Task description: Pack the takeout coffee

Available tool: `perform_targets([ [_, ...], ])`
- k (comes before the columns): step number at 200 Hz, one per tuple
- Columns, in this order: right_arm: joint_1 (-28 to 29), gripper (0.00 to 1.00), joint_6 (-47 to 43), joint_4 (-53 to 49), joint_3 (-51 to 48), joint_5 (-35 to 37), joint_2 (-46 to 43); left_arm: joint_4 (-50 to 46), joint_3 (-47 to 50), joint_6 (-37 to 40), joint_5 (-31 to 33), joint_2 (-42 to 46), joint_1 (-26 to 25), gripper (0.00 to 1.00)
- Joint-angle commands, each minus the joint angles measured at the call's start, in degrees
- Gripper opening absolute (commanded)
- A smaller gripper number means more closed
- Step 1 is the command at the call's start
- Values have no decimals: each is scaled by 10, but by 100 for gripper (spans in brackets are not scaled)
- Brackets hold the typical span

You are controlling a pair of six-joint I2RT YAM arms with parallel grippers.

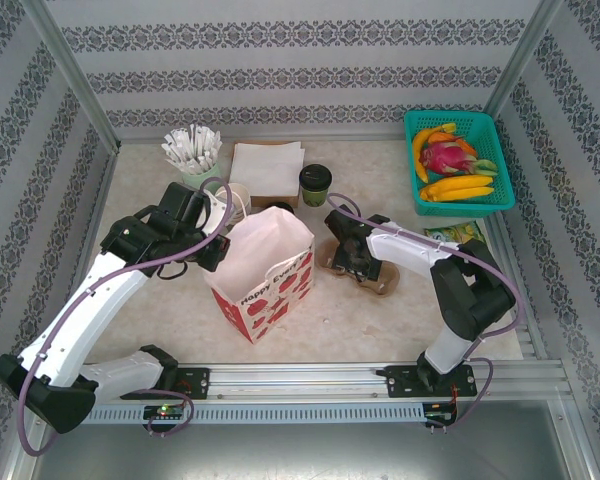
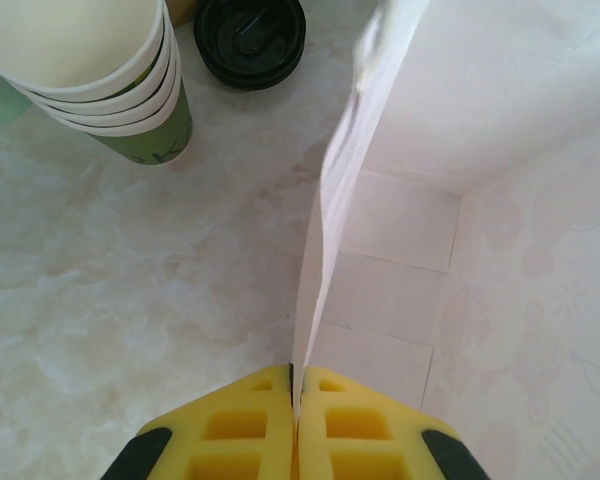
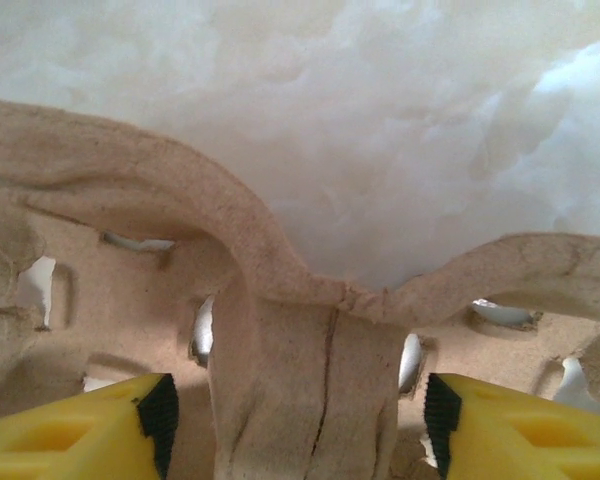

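While the left gripper [image 2: 295,400] was clamped shut on the rim of the paper bag [image 2: 480,200], its yellow fingers [image 2: 265,395] pressed together with the white wall between them, we saw the right gripper [image 3: 300,425] standing open. One of its fingers stood at each side of the raised middle ridge of a brown pulp cup carrier [image 3: 110,300], with a gap at each side and no contact that we could make out.

The takeout coffee [image 1: 315,186] stood upright on the tabletop [image 1: 380,320], at 1 o'clock from the bag and 11 o'clock from the right gripper, apart from both. It was an olive-green cup under a round black lid [image 1: 315,176].

From the left wrist we looked down on spare black lids on the tabletop, with a stack of lidless cups [image 2: 110,80] at 9 o'clock from them. The lids had no cup under them, and the picture's top edge cut the lids off. The mark on the cup's side was too small to read. The carrier ran out of the right wrist view at both sides.
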State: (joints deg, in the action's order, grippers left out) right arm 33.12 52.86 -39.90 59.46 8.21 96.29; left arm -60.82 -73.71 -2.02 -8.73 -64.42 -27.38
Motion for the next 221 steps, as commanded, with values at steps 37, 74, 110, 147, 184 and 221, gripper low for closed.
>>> perform_targets([
  [37, -2, 49, -13, 14, -23, 50, -14, 4, -5, -9, 3, -14, -2, 0],
  [74, -5, 37, -30, 33, -49, 73, -68, 10, -12, -14, 14, -14, -1, 0],
  [110, -38, 34, -74, 14, -47, 76, -144, 6, -12, -19, -12, -28, 7, 0],
  [147, -80, 32, -149, -25, 9, 34, -220, 6, -13, -23, -5, -36, 11, 0],
  [184, -104, 30, -233, -38, 97, -53, -274, 6, -14, -4, -23, -39, 23, 0],
  [221, -106, 30, -288, -43, 202, -192, -286, 14, -13, 20, -47, -37, 29, 0],
])
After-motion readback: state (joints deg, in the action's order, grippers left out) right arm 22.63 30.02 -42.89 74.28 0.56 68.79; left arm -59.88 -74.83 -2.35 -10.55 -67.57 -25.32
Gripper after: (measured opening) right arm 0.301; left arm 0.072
